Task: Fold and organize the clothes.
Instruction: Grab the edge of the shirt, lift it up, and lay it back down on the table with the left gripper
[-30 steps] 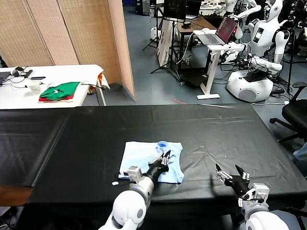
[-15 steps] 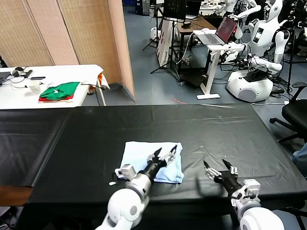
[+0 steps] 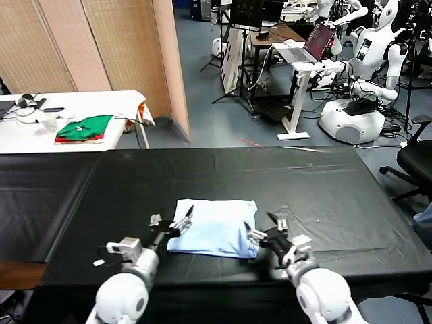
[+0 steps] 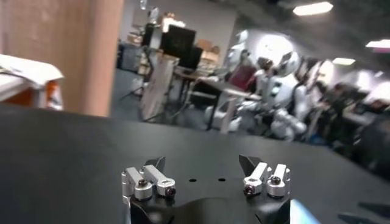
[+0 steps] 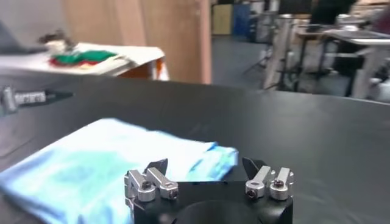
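Folded light-blue shirt point(image 3: 212, 237) flat on black table point(image 3: 317, 182).
Left gripper point(image 3: 170, 225) and right gripper point(image 3: 264, 231) flank it, jaws open, empty.

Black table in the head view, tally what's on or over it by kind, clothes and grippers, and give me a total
Folded light-blue shirt: 1
Open grippers: 2, the left gripper at the shirt's left edge and the right gripper at its right edge
Total: 3
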You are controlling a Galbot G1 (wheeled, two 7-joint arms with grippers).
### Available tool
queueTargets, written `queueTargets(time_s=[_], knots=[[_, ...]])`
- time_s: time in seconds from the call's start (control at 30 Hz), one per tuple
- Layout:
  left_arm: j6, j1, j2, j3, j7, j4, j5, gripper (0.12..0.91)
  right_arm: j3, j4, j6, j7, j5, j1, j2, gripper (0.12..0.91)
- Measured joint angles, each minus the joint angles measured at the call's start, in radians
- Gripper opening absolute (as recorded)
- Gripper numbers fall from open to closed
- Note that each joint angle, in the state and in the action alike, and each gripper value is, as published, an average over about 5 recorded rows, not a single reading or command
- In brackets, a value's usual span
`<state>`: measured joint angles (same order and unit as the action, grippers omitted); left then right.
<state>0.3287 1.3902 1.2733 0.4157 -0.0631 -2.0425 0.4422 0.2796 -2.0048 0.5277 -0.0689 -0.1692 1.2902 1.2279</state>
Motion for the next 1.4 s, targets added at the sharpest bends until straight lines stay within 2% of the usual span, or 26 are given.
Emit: queueTargets(time_s=[0.1, 0.17, 0.23, 0.4, 0.57, 0.87, 0.97, 1.07, 1.13, 1.3, 1.4], knots=[[-0.001, 0.009, -0.005, 0.028, 0.008, 0.010, -0.004, 0.907, -0.003, 0.002, 0.013, 0.013, 0.059, 0.009, -0.005, 0.907], [-0.002, 0.010, -0.005, 0.042, 0.019, 0.019, -0.002, 0.907, 0.005, -0.005, -0.002, 0.021, 0.059, 0.020, -0.010, 0.907], [-0.004, 0.009, -0.001, 0.053, 0.039, 0.030, 0.006, 0.907, 0.018, -0.016, -0.035, 0.031, 0.026, 0.031, -0.009, 0.907], [-0.014, 0.010, 0.020, 0.073, 0.089, 0.068, 0.045, 0.907, 0.068, -0.052, -0.093, 0.061, -0.123, 0.055, 0.012, 0.907], [-0.023, 0.008, 0.058, 0.071, 0.099, 0.104, 0.095, 0.907, 0.124, -0.095, -0.097, 0.066, -0.189, 0.082, 0.017, 0.907], [-0.031, -0.007, 0.110, 0.060, 0.113, 0.158, 0.131, 0.907, 0.158, -0.133, -0.101, 0.064, -0.200, 0.105, 0.028, 0.907], [-0.029, -0.011, 0.121, 0.060, 0.113, 0.171, 0.155, 0.883, 0.162, -0.134, -0.102, 0.064, -0.200, 0.108, 0.031, 0.907], [-0.025, -0.015, 0.132, 0.059, 0.110, 0.182, 0.180, 0.794, 0.165, -0.136, -0.104, 0.063, -0.200, 0.112, 0.035, 0.907], [-0.021, -0.018, 0.137, 0.059, 0.107, 0.187, 0.200, 0.693, 0.166, -0.137, -0.105, 0.062, -0.199, 0.114, 0.037, 0.907], [0.005, -0.025, 0.142, 0.064, 0.089, 0.186, 0.286, 0.380, 0.165, -0.134, -0.109, 0.062, -0.193, 0.120, 0.047, 0.907], [0.018, -0.023, 0.137, 0.070, 0.083, 0.177, 0.313, 0.221, 0.165, -0.130, -0.112, 0.061, -0.183, 0.123, 0.052, 0.907]])
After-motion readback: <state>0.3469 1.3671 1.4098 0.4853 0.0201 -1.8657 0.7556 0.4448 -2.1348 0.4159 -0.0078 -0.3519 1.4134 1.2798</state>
